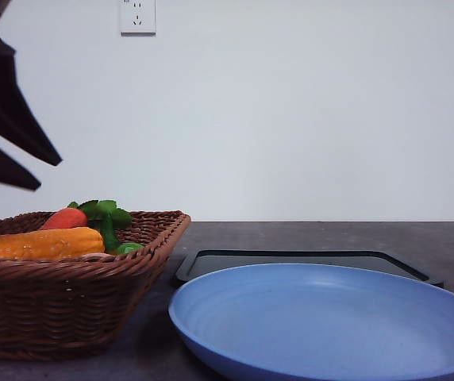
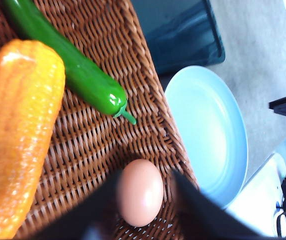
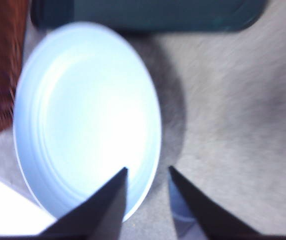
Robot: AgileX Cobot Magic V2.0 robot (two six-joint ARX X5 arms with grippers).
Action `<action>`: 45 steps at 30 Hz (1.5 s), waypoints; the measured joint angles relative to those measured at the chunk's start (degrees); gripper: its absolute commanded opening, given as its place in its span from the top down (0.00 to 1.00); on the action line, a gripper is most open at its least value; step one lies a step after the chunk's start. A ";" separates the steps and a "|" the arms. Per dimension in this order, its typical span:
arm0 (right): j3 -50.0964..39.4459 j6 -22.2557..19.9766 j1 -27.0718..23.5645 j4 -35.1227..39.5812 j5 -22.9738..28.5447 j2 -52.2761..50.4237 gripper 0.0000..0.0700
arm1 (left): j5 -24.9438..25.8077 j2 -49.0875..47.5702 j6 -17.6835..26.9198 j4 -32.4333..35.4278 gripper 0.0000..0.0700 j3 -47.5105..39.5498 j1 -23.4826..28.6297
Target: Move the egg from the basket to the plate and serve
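The reddish-brown egg (image 2: 139, 192) lies on the woven floor of the wicker basket (image 2: 98, 145), near the wall that faces the plate. My left gripper (image 2: 145, 187) is open, with one dark finger on each side of the egg and a small gap at one finger. From the front it (image 1: 50, 175) hangs above the basket (image 1: 68, 302) at the far left. The light blue plate (image 1: 330, 325) sits empty beside the basket. My right gripper (image 3: 148, 168) is open over the plate's rim (image 3: 150, 150) and holds nothing. That picture is blurred.
A yellow corn cob (image 2: 20, 135), a green pepper (image 2: 78, 70) and a carrot with green leaves (image 1: 64, 218) share the basket. A flat black tray (image 1: 306, 260) lies behind the plate. Bare grey table (image 3: 233, 115) stretches beside the plate.
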 measured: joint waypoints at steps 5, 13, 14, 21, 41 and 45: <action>-0.92 0.02 3.33 4.48 0.93 5.77 0.72 | 0.00 0.99 0.01 0.25 0.56 0.00 -0.85; -0.98 0.32 6.06 10.53 1.02 13.56 0.77 | 0.00 1.18 0.01 0.54 0.56 0.00 -0.90; -1.00 0.41 6.28 10.61 1.02 14.23 0.78 | -0.01 1.18 0.01 0.63 0.56 0.00 -0.90; -1.05 0.73 6.69 12.00 1.31 15.95 1.00 | -0.02 1.18 -0.01 0.82 0.56 0.00 -0.90; -1.05 2.01 0.58 3.54 1.64 1.22 1.00 | -8.30 1.18 0.10 1.47 0.34 0.00 -12.52; -1.05 2.00 -1.22 2.08 1.64 -2.80 1.00 | -14.16 1.74 1.25 0.89 0.34 0.10 -16.37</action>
